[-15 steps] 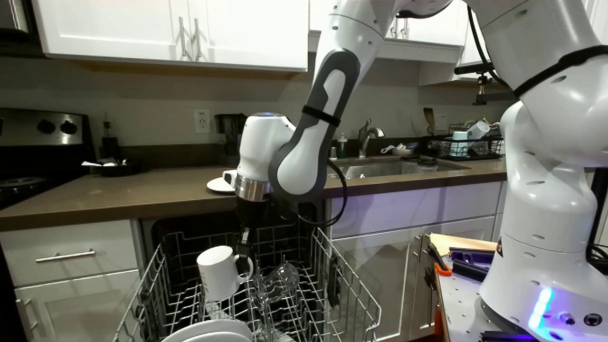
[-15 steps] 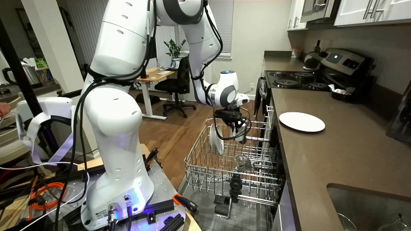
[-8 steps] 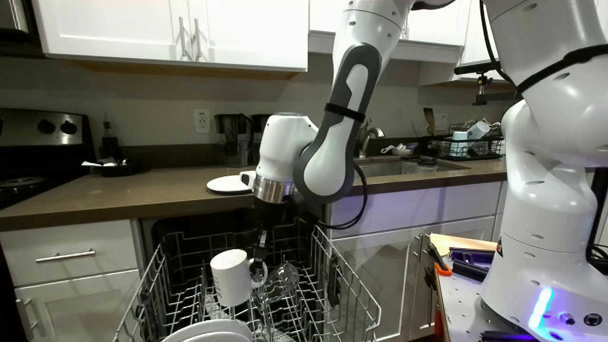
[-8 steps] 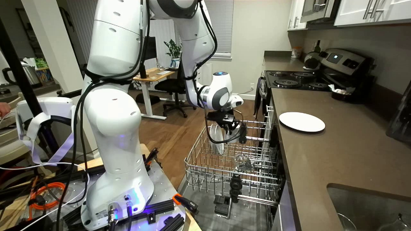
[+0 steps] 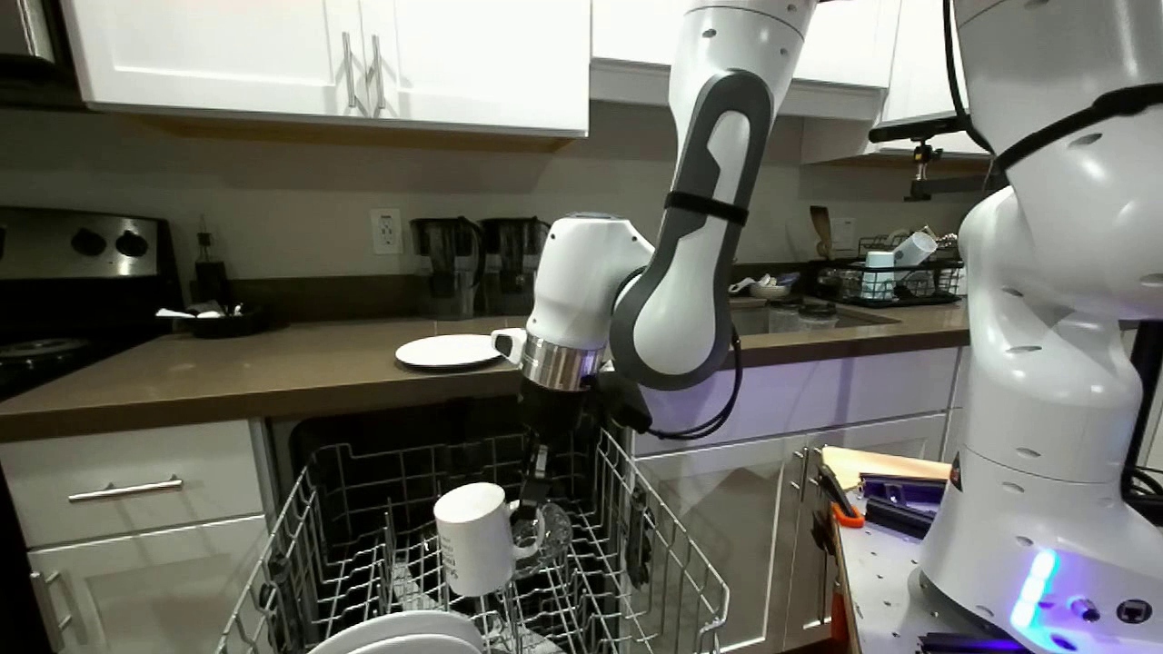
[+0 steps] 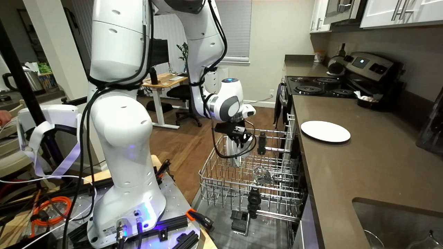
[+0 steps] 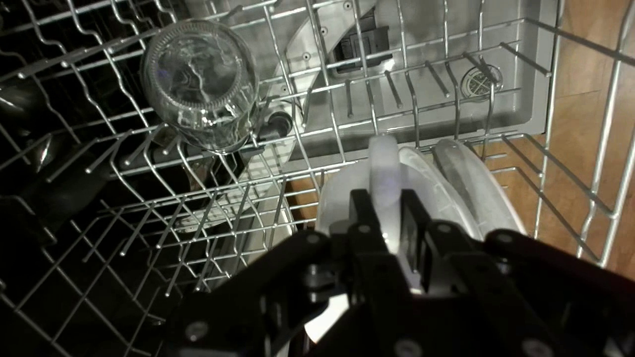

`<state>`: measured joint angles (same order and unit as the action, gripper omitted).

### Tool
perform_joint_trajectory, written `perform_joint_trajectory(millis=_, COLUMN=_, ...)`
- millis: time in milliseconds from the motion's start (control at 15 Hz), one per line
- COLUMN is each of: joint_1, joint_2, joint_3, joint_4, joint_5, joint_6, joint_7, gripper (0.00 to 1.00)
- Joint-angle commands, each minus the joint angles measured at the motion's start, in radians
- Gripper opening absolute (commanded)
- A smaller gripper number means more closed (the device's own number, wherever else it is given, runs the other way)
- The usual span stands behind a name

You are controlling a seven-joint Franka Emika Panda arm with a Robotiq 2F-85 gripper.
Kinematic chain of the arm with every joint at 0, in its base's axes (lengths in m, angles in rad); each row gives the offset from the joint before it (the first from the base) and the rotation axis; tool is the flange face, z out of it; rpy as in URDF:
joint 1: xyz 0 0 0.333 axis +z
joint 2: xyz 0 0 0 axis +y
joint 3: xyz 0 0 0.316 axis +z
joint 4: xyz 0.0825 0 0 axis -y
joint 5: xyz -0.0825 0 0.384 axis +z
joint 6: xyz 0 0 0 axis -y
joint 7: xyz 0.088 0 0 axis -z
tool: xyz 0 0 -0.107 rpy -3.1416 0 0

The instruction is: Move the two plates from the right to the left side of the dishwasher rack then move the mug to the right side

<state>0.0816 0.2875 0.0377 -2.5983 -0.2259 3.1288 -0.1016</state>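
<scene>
One mug (image 5: 474, 540), pinched by the handle in your gripper (image 7: 385, 201), and you've got it over the dishwasher rack (image 5: 572, 590), right near the two plates (image 5: 395, 627) standing on edge in there.

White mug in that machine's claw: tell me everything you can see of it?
The white ceramic-looking mug has round sides with faint dark marks, and one loop handle. It is slightly tilted, over the silvery wire dishwasher rack, with the black two-fingered gripper shut on the handle. Which end faces up, and whether it touches the rack, is unclear.
</scene>
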Motion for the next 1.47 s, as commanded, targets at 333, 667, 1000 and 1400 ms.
perform_joint_trajectory(millis=333, joint_1=0.002, joint_2=-0.099, joint_3=0.010, joint_4=-0.191, joint_5=0.016, joint_6=0.153, joint_7=0.048, gripper=0.08)
perform_joint_trajectory(millis=667, joint_1=-0.006, joint_2=-0.010, joint_3=0.006, joint_4=-0.197, joint_5=-0.008, joint_6=0.302, joint_7=0.093, gripper=0.08)
perform_joint_trajectory(millis=1000, joint_1=0.015, joint_2=0.056, joint_3=-0.035, joint_4=-0.184, joint_5=0.004, joint_6=0.355, joint_7=0.108, gripper=0.08)
perform_joint_trajectory(millis=1400, joint_1=-0.015, joint_2=0.098, joint_3=0.003, joint_4=-0.178, joint_5=0.084, joint_6=0.361, joint_7=0.072, gripper=0.08)
